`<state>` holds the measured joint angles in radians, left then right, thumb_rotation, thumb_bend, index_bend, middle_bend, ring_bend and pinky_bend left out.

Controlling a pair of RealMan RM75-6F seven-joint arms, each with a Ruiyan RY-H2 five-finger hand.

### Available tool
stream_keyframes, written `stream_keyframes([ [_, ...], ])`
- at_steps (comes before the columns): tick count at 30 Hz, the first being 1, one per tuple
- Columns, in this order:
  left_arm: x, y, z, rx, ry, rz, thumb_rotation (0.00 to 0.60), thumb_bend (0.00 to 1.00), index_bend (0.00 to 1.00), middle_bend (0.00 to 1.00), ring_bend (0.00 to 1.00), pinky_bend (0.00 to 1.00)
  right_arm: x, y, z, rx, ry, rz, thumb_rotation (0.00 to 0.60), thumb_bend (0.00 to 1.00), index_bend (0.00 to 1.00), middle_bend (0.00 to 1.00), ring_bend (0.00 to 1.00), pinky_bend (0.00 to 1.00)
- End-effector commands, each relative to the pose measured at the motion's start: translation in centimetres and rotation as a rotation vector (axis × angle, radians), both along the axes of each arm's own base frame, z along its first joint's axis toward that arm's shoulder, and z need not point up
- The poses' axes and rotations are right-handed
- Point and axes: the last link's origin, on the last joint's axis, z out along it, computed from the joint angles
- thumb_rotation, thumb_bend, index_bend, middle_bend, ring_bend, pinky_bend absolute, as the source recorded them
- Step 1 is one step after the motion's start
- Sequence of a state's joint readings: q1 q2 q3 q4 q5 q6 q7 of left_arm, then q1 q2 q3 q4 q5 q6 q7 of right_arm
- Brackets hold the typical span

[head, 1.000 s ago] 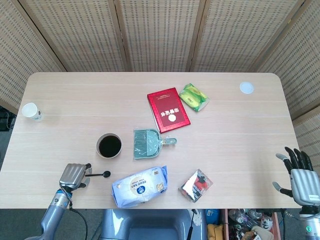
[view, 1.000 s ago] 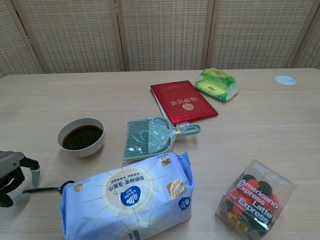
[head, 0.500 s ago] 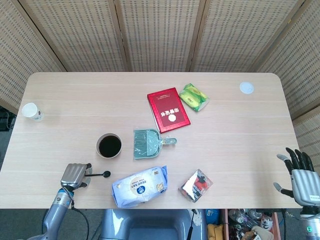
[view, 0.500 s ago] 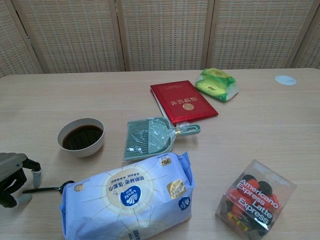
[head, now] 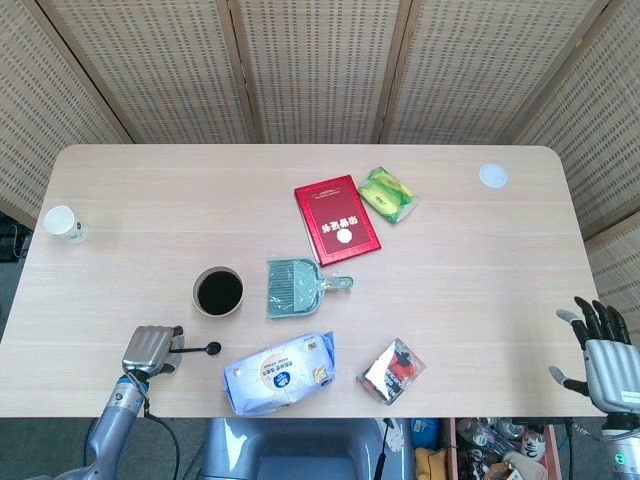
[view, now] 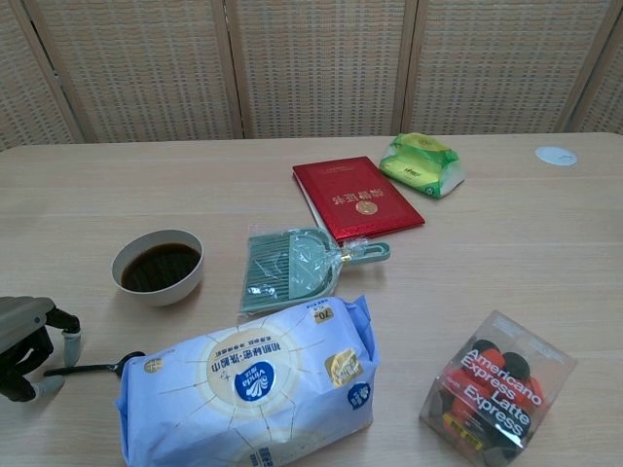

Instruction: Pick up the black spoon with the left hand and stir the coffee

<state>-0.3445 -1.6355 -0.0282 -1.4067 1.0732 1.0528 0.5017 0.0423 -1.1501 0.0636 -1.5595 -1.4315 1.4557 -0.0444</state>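
The black spoon (head: 198,350) (view: 92,367) lies flat on the table near the front left edge, its bowl end next to the blue wipes pack. My left hand (head: 148,349) (view: 24,341) hovers over the handle's left end, fingers curled down on either side of it and still apart. The white bowl of dark coffee (head: 218,291) (view: 158,266) stands just beyond the spoon. My right hand (head: 603,360) hangs off the table's front right corner with fingers spread and nothing in it; the chest view does not show it.
A blue wipes pack (head: 279,372) lies right of the spoon. A green dustpan (head: 296,287), a red book (head: 337,220), a green pouch (head: 388,194) and a coffee packet (head: 393,369) fill the middle. A paper cup (head: 62,222) stands far left, a white lid (head: 493,176) back right.
My left hand has stayed where it was at the spoon handle. The right hand has stayed at the same height. The spoon has not moved.
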Motion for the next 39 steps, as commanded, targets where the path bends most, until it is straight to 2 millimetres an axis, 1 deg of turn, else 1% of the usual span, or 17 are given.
stream_keyframes([
  [1,-0.1,-0.1,0.0,-0.005,0.000,0.011,0.600,0.37,0.51,0.88,0.79,0.78,0.0,0.0,0.0,0.001,0.000,0.000,0.600,0.12,0.25,0.15,0.01,0.04],
  [20,-0.7,-0.4,0.4,-0.009,0.009,0.053,0.600,0.37,0.55,0.89,0.81,0.78,-0.1,-0.2,-0.2,0.005,-0.007,-0.003,0.600,0.12,0.25,0.15,0.01,0.04],
  [26,-0.7,-0.3,0.4,-0.002,-0.001,0.060,0.600,0.37,0.58,0.91,0.82,0.79,-0.1,-0.2,-0.2,0.004,-0.009,-0.004,0.600,0.12,0.25,0.16,0.01,0.04],
  [39,-0.7,0.1,1.1,0.017,-0.005,0.051,0.600,0.42,0.62,0.92,0.82,0.79,-0.2,-0.3,-0.3,0.002,-0.015,-0.006,0.600,0.12,0.25,0.16,0.01,0.04],
])
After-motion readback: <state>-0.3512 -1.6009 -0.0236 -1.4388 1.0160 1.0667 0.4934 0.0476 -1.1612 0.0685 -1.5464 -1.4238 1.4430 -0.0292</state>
